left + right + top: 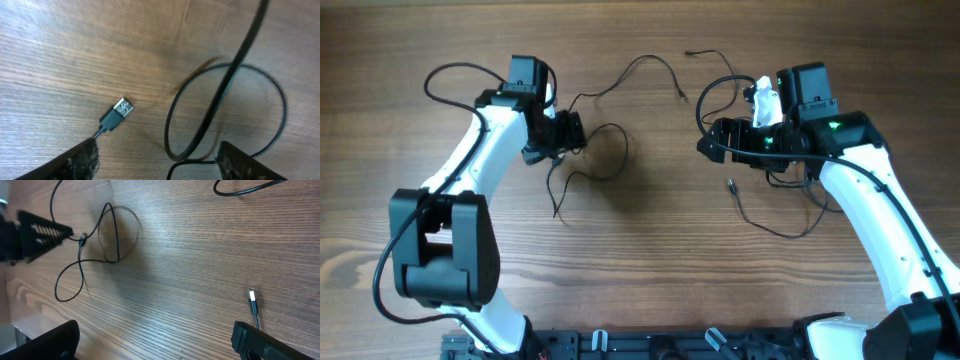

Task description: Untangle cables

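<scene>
Two hands hang over the wooden bench (640,290), with several thin black cables spread across it.

Nearest us, on the right, one cable (786,233) lies in a shallow curve beside the right arm. Its silvery plug (730,185) rests free on the wood. The right hand (710,142) sits just beyond that plug. The right fingers (260,340) are spread wide and grip nothing. On the right wrist camera the plug lies flat, just ahead of one fingertip.

On the left, a loose tail (556,200) of cord points toward us and climbs to the left hand (574,133). The left fingers (82,161) are spread as well. A dark flat plug (120,112) lies by one fingertip, and its cord passes under that finger. A raised strand (235,65) crosses between the fingers, close to the lens and blurred. We cannot tell whether it touches the hand. Just beside the left hand, toward the middle, a round loop (612,150) casts a faint shadow on the wood. The two hands are well apart.

Farther out, a far strand (645,60) arcs away from the loop and ends in a small plug (680,96). Farthest of all is another cord end (690,50), and its cord makes a curl (704,105) beside the right hand.
</scene>
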`<state>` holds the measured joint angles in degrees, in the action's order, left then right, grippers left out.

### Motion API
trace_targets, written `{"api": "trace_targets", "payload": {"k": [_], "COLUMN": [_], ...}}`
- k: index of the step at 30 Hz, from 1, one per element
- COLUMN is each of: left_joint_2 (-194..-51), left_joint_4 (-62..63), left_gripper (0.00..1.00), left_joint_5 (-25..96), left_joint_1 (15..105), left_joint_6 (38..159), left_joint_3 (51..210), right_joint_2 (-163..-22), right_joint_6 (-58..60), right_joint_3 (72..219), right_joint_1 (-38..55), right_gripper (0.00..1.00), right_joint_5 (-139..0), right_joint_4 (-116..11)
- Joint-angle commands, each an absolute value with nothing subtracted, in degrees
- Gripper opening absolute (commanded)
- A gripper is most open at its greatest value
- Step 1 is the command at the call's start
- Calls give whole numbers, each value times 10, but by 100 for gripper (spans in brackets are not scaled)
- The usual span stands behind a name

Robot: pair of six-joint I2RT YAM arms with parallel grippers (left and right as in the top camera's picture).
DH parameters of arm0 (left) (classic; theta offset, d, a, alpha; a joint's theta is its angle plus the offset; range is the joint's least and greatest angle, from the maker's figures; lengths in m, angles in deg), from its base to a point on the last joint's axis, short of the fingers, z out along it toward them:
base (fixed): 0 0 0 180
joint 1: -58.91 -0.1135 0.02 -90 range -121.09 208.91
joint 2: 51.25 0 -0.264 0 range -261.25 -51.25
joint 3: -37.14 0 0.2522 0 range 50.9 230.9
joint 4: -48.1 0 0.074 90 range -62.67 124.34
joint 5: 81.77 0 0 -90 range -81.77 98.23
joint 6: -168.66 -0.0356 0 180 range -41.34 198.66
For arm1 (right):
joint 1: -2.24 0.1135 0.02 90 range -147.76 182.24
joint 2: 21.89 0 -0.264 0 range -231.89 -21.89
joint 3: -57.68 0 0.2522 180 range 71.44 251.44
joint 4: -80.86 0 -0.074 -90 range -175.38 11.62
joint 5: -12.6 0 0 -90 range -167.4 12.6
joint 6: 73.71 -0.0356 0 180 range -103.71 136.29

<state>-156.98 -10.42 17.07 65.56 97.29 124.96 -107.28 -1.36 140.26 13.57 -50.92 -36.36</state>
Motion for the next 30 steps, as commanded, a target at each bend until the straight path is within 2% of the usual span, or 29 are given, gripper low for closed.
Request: {"api": "trace_targets", "payload": {"k": [1, 2, 7, 10, 11, 12, 14, 15, 16, 23, 27, 30], "left_joint_2": [-1562, -1554, -1461, -1417, -1414, -1413, -1414, -1414, -1414, -1414, -1414, -1414], "left_joint_4": [-91, -90, -81, -70, -74, -79, -98, -111, -119, -135, -135, -135], "left_gripper": [95, 100, 100, 100, 100, 100, 100, 100, 100, 100, 100, 100], "left_joint_5": [158, 158, 125, 126, 126, 125, 111, 111, 112, 111, 111, 111], "left_joint_1": [677, 677, 653, 602, 584, 565, 512, 481, 463, 430, 430, 430], "left_joint_6": [971, 976, 1054, 1076, 1076, 1074, 1074, 1075, 1075, 1075, 1075, 1075], "left_joint_3": [1230, 1244, 1322, 1324, 1324, 1324, 1324, 1324, 1324, 1324, 1324, 1324], "right_joint_2": [-1068, -1068, -1086, -1124, -1136, -1158, -1200, -1229, -1248, -1381, -1434, -1440], "right_joint_6": [-4, -4, 0, 0, -1, -4, -4, -4, -4, -48, -64, -64], "right_joint_3": [1411, 1411, 1411, 1411, 1411, 1411, 1411, 1411, 1411, 1411, 1411, 1411], "right_joint_1": [136, 136, 159, 216, 229, 250, 280, 292, 297, 307, 322, 332], "right_gripper": [100, 100, 99, 80, 64, 59, 60, 66, 67, 66, 46, 17], "right_joint_5": [-519, -519, -438, -442, -450, -474, -513, -519, -519, -519, -517, -517], "right_joint_4": [-370, -381, -488, -538, -557, -586, -635, -667, -687, -797, -860, -869]}}
